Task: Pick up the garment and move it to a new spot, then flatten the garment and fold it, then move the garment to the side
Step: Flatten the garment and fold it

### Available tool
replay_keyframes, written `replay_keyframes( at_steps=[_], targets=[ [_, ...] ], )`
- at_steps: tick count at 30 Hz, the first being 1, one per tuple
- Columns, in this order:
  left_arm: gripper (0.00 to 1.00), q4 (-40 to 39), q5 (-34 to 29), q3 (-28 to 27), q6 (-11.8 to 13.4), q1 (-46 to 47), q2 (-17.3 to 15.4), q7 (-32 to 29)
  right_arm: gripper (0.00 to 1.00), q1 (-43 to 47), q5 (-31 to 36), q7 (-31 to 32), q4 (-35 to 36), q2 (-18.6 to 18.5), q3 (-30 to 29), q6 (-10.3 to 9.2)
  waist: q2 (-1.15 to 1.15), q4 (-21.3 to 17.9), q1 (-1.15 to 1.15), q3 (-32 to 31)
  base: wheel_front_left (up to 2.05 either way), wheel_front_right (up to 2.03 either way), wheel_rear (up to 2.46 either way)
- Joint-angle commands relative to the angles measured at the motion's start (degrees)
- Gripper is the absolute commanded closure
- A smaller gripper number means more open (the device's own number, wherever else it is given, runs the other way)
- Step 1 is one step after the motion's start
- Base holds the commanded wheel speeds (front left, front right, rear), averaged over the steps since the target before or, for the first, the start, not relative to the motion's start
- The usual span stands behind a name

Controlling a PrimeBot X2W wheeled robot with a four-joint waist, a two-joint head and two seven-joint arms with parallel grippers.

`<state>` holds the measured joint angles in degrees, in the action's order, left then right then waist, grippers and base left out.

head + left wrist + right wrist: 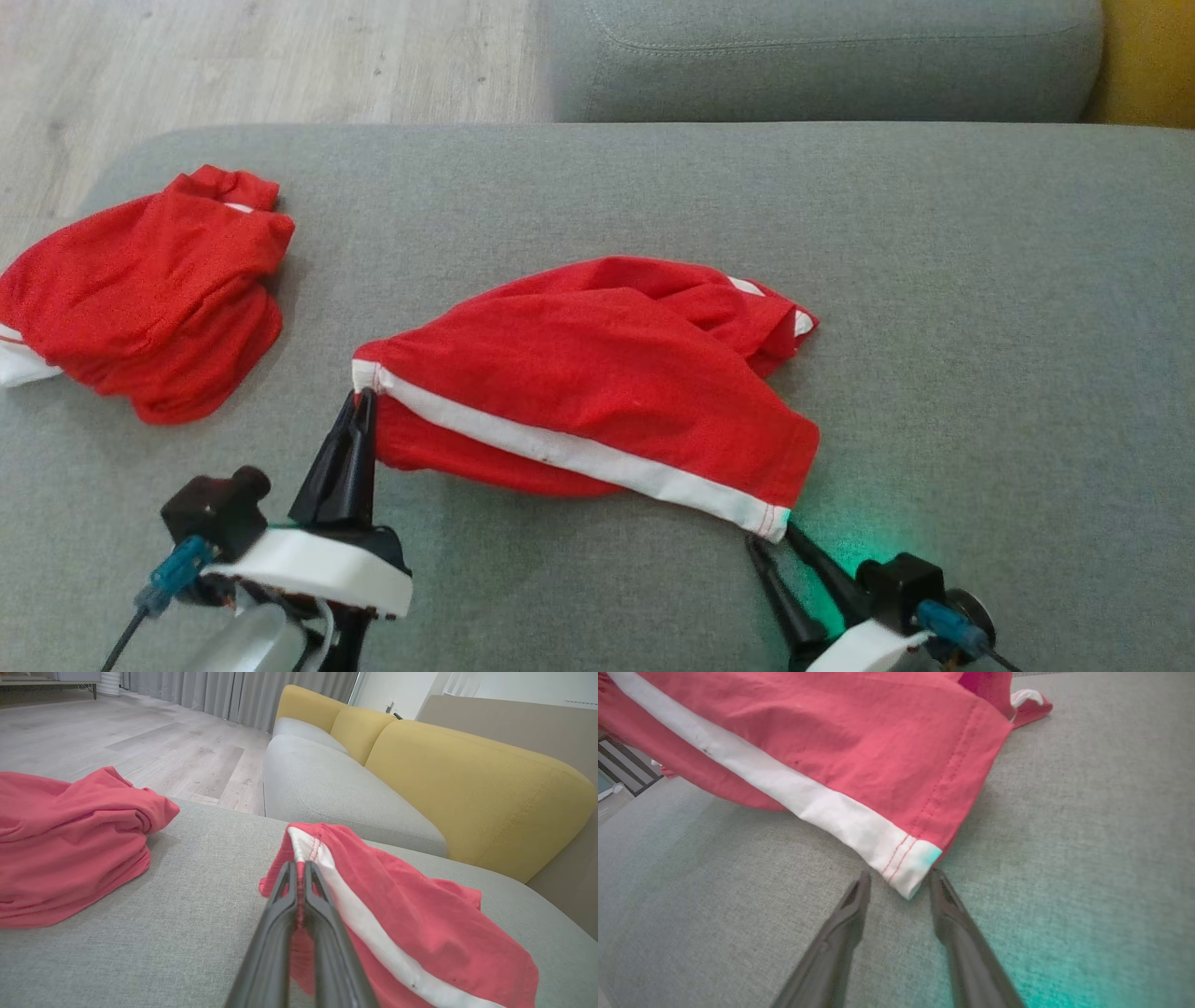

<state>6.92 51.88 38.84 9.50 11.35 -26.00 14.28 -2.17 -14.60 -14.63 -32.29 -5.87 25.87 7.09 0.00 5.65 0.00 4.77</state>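
Now left end effector (364, 399) clamped tight on near-left corner of red garment (597, 373); right end effector (769, 535) fingers spread, straddling near-right corner, gripping nothing; grey sofa cushion (980, 327) beneath.

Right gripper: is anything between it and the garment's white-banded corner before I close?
Nothing visible. The right gripper stands open around the white-banded corner of the garment, with bare grey cushion beneath. The left gripper is shut on the band's other end.
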Motion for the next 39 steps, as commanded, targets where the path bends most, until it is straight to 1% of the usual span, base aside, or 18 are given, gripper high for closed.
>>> replay_keyframes(
  at_steps=[1, 2, 3, 10, 12, 15, 20, 22, 24, 27, 29, 32, 34, 36, 39],
  targets=[
    [1.0, -1.6, -0.4, -2.6, 0.0, 3.0, -0.9, 0.6, 0.65, -2.3, 0.4, -0.4, 1.2, 0.2, 1.3, 0.4, 0.0, 0.1, 0.0, 0.0, 0.0, 0.0, 0.0],
    [1.0, -1.5, -0.4, -2.6, -0.1, 3.0, -0.9, 0.6, 0.84, -2.3, 0.4, -0.4, 1.2, 0.2, 1.3, 0.4, 0.0, 0.2, 0.0, 0.0, 0.0, 0.0, 0.0],
    [1.0, -1.5, -0.4, -2.6, -0.1, 3.0, -0.9, 0.6, 1.0, -2.3, 0.4, -0.4, 1.3, 0.2, 1.3, 0.4, 0.0, 0.2, 0.0, 0.0, 0.0, 0.0, 0.0],
    [1.0, -1.9, -0.5, -2.9, 0.0, 2.8, -0.9, 0.6, 1.0, -2.5, 1.7, -0.4, 3.4, -0.1, 0.3, 0.4, 0.0, -0.5, 0.0, -0.4, 0.0, 0.0, 0.0],
    [1.0, -2.5, -1.0, -3.1, -0.3, 3.2, -1.2, 0.6, 1.0, -2.7, 2.4, -0.4, 5.7, -0.2, -1.2, 0.4, 0.0, -1.0, 0.0, -0.3, 0.0, 0.0, 0.0],
    [1.0, -3.4, -2.6, -3.0, -0.9, 5.1, -2.0, 0.6, 1.0, -3.7, 3.0, -0.4, 11.2, -0.1, -4.7, 0.4, 0.0, -2.1, 0.0, 0.3, 0.0, 0.0, 0.0],
    [1.0, -4.0, -6.5, -2.7, -2.2, 13.6, -3.3, -0.8, 1.0, -9.4, 4.1, -0.4, 20.9, 0.2, -11.6, 0.4, 0.0, -4.0, 0.0, 1.8, 0.0, 0.0, 0.0],
    [1.0, -3.5, -7.8, -2.4, -3.7, 18.7, -3.3, -2.0, 1.0, -13.8, 4.5, -0.4, 23.5, -0.5, -13.9, 0.4, 0.0, -4.8, 0.0, 2.8, 0.0, 0.0, 0.0],
    [1.0, -2.3, -9.7, -2.1, -5.3, 24.9, -3.2, -3.2, 1.0, -19.6, 4.8, -0.4, 24.4, -2.1, -15.4, 0.4, 0.0, -5.6, 0.0, 4.4, 0.0, 0.0, 0.0],
    [1.0, 1.0, -10.8, -2.3, -8.0, 35.6, -1.5, -5.2, 1.0, -30.5, 5.0, -0.4, 23.0, -5.9, -16.9, 0.4, 0.0, -6.7, 0.0, 8.2, 0.0, 0.0, 0.0],
    [1.0, 4.6, -12.2, -2.2, -9.8, 43.3, 0.2, -6.0, 1.0, -38.2, 5.3, -0.4, 20.6, -8.9, -17.9, 0.4, 0.0, -7.0, 0.0, 11.0, 0.0, 0.0, 0.0],
    [1.0, 11.4, -14.7, -2.1, -11.3, 54.4, 3.5, -5.4, 1.0, -49.9, 5.4, -0.4, 17.2, -12.3, -20.4, 0.4, 0.0, -7.7, 0.0, 15.0, 0.0, 0.0, 0.0],
    [1.0, 16.0, -16.0, -2.5, -12.0, 60.6, 6.0, -3.3, 1.0, -56.1, 5.7, -0.4, 16.5, -13.4, -22.5, 0.4, 0.0, -8.3, 0.0, 16.8, 0.0, 0.0, 0.0],
    [1.0, 19.5, -16.8, -3.0, -12.7, 65.2, 8.0, -1.4, 1.0, -60.4, 6.2, -0.4, 17.3, -13.8, -23.5, 0.4, 0.0, -9.1, 0.0, 18.0, 0.0, 0.0, 0.0],
    [1.0, 22.4, -17.5, -3.3, -14.1, 68.0, 10.3, 0.1, 1.0, -62.3, 7.2, -0.4, 19.6, -14.9, -23.2, 0.4, 0.0, -10.0, 0.0, 19.1, 0.0, 0.0, 0.0]
  ],
)
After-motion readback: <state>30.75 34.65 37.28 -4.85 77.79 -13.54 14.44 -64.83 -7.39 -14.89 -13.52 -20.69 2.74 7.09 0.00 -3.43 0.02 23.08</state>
